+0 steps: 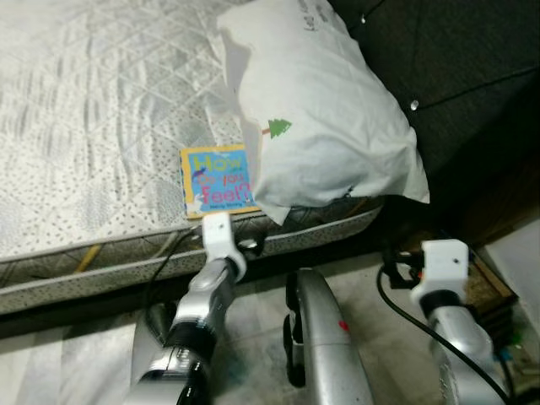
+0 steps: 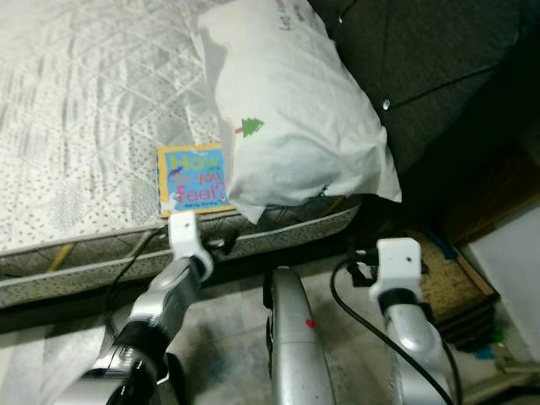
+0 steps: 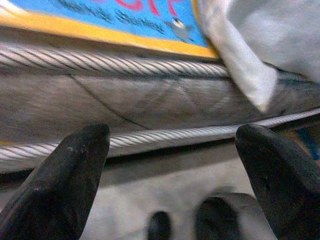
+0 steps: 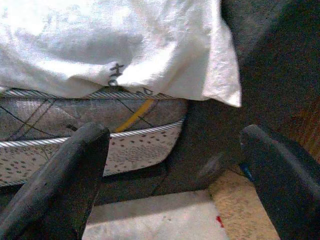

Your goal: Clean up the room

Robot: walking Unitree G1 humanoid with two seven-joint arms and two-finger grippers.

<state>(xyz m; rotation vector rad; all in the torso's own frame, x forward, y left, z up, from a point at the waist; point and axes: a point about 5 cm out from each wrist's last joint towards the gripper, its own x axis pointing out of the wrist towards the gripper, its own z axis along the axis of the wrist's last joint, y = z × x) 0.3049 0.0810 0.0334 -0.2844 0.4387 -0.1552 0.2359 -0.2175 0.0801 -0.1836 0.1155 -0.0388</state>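
Roughly early in the tidy-up, by my read: nothing lifted yet. Book [image 1: 218, 180] lies flat on the mattress [image 1: 101, 126] right at its near edge, one side tucked under the pillow [image 1: 325, 118]. Pillow sits at the mattress's near right corner, overhanging the edge a bit.

L gripper [image 3: 172, 165] low, just below the mattress edge, pointed at the side panel under the book; fingers [image 3: 65, 180] wide apart, gripping nothing. R gripper [image 4: 175, 175] near the mattress's right corner, beside the dark headboard [image 1: 456, 76]; fingers also wide apart, empty.

Left to do, prob: get the book off the bed and put away; straighten pillow maybe. Can't tell where the book belongs.

Materials:
- Book: thin, stiff, glossy cover, yellow border w/ blue panel, bright lettering. Square-ish.
- Mattress: quilted, diamond stitch, speckled print; twisted cord piping along both edges of the side panel.
- Pillow: soft white cotton case, crumpled, small green tree print, some dark lettering.
- Headboard: dark padded fabric, buttoned.
- Floor [image 1: 270, 337]: pale, tile-like. Black cable [image 1: 396, 304] by R arm.
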